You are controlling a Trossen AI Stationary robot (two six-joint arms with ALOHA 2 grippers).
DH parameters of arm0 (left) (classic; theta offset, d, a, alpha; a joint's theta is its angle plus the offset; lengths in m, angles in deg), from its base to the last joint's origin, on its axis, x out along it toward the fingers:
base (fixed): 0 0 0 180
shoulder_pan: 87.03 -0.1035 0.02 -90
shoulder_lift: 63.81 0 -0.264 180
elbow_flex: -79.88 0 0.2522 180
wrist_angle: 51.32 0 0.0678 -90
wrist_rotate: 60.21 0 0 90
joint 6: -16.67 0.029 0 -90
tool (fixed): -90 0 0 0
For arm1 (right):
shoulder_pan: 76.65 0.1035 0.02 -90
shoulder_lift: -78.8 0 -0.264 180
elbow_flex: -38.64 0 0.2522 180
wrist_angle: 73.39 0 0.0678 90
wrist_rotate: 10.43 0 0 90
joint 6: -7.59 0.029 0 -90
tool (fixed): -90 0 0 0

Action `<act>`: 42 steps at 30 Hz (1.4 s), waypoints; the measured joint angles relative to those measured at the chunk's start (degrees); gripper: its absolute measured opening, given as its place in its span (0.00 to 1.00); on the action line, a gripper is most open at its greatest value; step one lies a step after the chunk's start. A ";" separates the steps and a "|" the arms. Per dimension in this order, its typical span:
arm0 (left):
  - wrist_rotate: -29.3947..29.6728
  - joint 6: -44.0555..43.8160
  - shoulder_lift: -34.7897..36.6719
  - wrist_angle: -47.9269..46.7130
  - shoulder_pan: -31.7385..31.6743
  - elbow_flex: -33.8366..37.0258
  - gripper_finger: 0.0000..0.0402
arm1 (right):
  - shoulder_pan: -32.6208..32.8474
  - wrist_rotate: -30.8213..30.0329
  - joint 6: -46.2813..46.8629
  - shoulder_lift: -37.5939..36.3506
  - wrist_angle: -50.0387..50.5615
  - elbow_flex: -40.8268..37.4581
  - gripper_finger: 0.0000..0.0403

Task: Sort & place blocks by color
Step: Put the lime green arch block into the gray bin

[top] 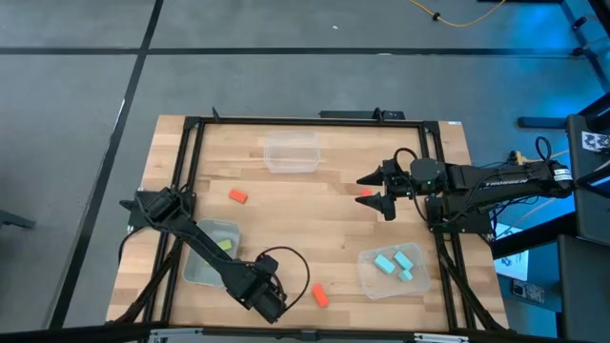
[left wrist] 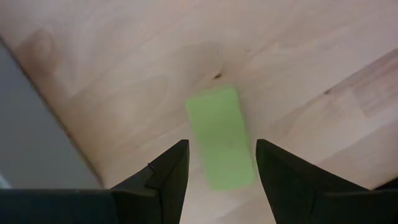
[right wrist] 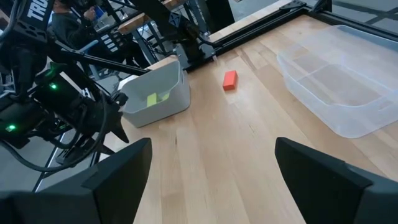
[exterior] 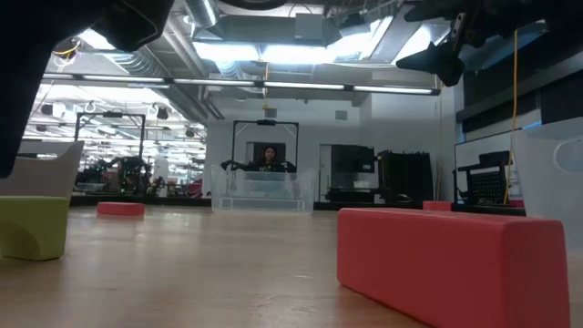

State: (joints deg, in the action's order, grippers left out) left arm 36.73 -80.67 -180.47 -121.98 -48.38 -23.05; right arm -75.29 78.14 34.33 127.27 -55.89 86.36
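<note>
The blocks are mostly sorted, and you're mid-pick on a yellow-green block (left wrist: 221, 138). Your left hand (top: 272, 297) is at the near edge of the tabletop (top: 315, 214), partly open, straddling that block. It lies flat between the two fingers (left wrist: 163, 174), apart from both, so nothing is grasped yet. By my read, the next move calls for a drop straight down, a squeeze across the narrow sides, then a short carry to the bin on the near left. Keep it square; a skewed close could push the block against the bin beside it.

Your right hand (top: 379, 191) hovers above the middle right of the tabletop, released and empty, with an orange-red block (top: 364, 192) showing between its fingers from overhead. That looks like its target, though the hand is well up off the wood.

Now the containers. The near-left bin (top: 195, 270) holds yellow-green pieces (top: 225, 245); how many, you can't tell. The near-right bin (top: 370, 283) holds three light blue blocks (top: 396, 263). The far bin (top: 291, 152) looks empty, presumably waiting for orange-red.

Two more orange-red blocks lie loose: one (top: 238, 196) left of centre, one (top: 321, 296) at the near edge just right of your left hand. So orange-red is the colour not yet started.
</note>
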 joint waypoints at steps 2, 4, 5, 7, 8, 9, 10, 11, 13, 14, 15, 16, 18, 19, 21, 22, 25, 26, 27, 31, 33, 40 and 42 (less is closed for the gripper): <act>0.01 -0.02 0.00 0.86 0.00 0.34 0.44 | -0.01 0.00 0.01 0.00 0.01 0.00 0.85; 0.02 -0.04 0.00 1.37 0.00 0.61 0.44 | -0.01 0.00 0.01 0.00 0.01 0.01 0.85; 0.02 -0.04 0.00 1.81 0.00 0.72 0.44 | -0.02 0.00 0.02 0.00 0.01 0.00 0.85; 0.02 -0.04 0.02 2.91 0.00 1.11 0.44 | -0.01 -0.02 0.02 0.00 0.01 0.00 0.85; 0.02 -0.10 0.02 3.17 0.00 1.37 0.44 | 0.00 -0.02 0.00 0.00 0.00 0.02 0.85; -0.03 -0.16 0.02 3.39 -0.02 1.71 0.44 | -0.01 0.00 0.01 0.00 0.01 0.00 0.85; -0.09 -0.18 0.04 3.61 0.00 2.03 0.44 | -0.01 0.00 0.01 0.00 -0.01 0.01 0.85; -0.18 -0.27 0.11 3.87 0.00 2.28 0.44 | 0.00 -0.01 0.00 -0.01 0.01 0.00 0.85; -0.31 -1.14 0.17 3.92 0.00 2.70 0.44 | 0.00 0.00 0.02 0.00 -0.01 0.00 0.85; -0.48 -1.45 0.17 3.83 0.00 2.90 0.44 | -0.02 -0.02 0.02 0.00 0.01 0.00 0.85; -0.49 -1.51 0.06 3.91 0.00 3.00 0.44 | -0.01 0.00 0.02 0.00 0.00 0.00 0.85; -0.48 -1.51 -0.07 3.85 -0.02 3.07 0.44 | 0.00 -0.02 0.02 0.00 0.01 0.00 0.85; -0.35 -1.53 0.00 3.79 0.00 3.07 0.44 | -0.01 -0.02 0.01 0.00 -0.01 0.01 0.85; -0.29 -1.53 0.02 3.86 0.00 3.05 0.44 | -0.01 -0.02 0.00 0.00 0.01 0.00 0.85; -0.24 -1.53 0.02 3.77 0.00 3.05 0.44 | 0.00 -0.02 0.00 0.00 -0.01 0.02 0.85; -0.23 -1.53 0.02 3.80 -0.01 3.05 0.44 | 0.00 -0.02 0.00 0.00 0.01 0.00 0.85; -0.22 -1.53 0.02 3.77 -0.01 3.04 0.44 | -0.01 -0.02 -0.04 0.00 0.00 0.00 0.85; -0.21 -1.53 0.02 3.87 0.00 3.03 0.44 | -0.01 -0.02 -0.04 0.00 -0.01 0.00 0.85; -0.21 -1.51 -0.10 4.12 0.00 3.03 0.44 | -0.02 -0.02 -0.06 0.00 -0.01 0.00 0.85; 0.85 2.17 -0.45 6.68 0.00 3.03 0.44 | -0.02 -0.02 -0.09 0.00 -0.01 0.00 0.85; 1.58 3.64 -0.42 7.74 0.00 2.98 0.44 | -0.01 -0.02 -0.11 0.00 0.01 0.00 0.85; 0.48 9.27 -0.42 9.26 0.14 2.98 0.44 | -0.01 -0.03 -0.21 0.00 0.01 0.00 0.85; 1.80 11.04 -0.42 9.04 0.22 2.98 0.44 | -0.02 -0.04 -0.22 0.00 -0.01 0.00 0.85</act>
State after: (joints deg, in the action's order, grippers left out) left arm 38.52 -69.63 -180.89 -112.94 -48.16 -20.07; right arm -75.31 78.10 34.11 127.27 -55.90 86.36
